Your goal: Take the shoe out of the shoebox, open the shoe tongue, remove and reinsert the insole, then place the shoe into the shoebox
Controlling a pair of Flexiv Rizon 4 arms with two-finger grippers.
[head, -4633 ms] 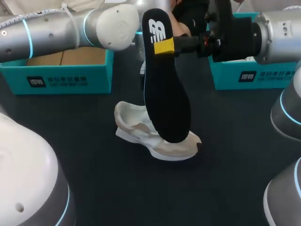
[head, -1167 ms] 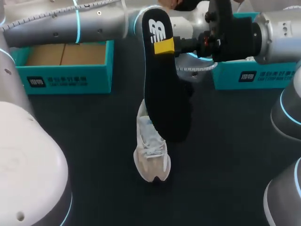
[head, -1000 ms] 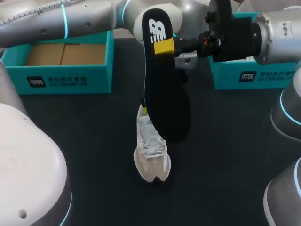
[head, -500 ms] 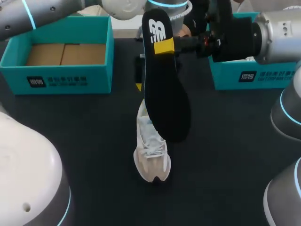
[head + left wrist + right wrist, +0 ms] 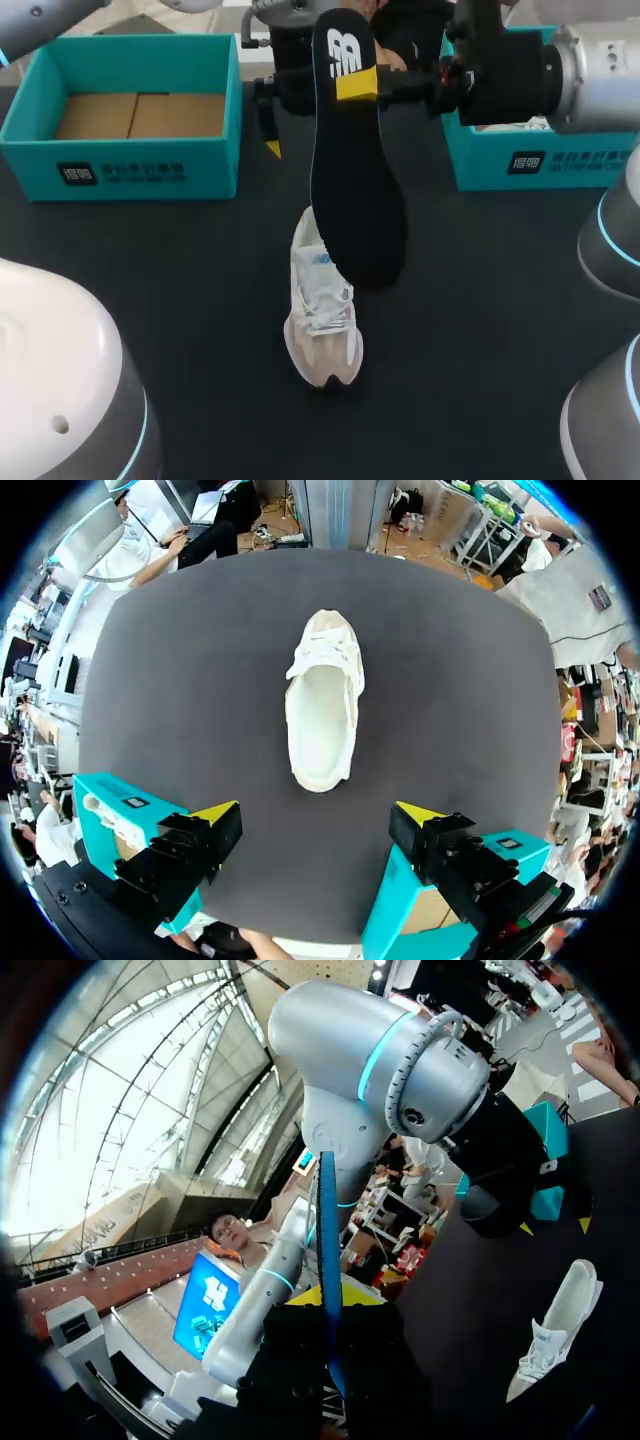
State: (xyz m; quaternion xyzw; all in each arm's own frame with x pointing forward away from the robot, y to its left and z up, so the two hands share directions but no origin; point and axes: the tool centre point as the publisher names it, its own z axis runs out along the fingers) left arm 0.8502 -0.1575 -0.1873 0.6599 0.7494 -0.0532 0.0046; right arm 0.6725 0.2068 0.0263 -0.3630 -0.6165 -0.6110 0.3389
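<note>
A white and beige shoe (image 5: 322, 310) lies on the dark table, toe toward the front edge. In the left wrist view the shoe (image 5: 322, 712) shows its bare inside, ahead of my left gripper (image 5: 318, 815), which is open and holds nothing. From the head view, the left gripper (image 5: 290, 120) hangs at the back of the table, partly behind the insole. My right gripper (image 5: 357, 85) is shut on the heel end of the black insole (image 5: 355, 190), which hangs toe down above the shoe. The right wrist view sees the insole (image 5: 328, 1230) edge-on in the right gripper (image 5: 330, 1300).
A teal shoebox (image 5: 130, 160) with a brown cardboard floor stands at the back left. A second teal box (image 5: 530, 160) stands at the back right, under my right arm. The same two boxes (image 5: 115, 815) (image 5: 420, 920) flank the left gripper.
My left arm has pulled up and back from the shoe to the table's rear. The shoe and the held insole have barely moved.
</note>
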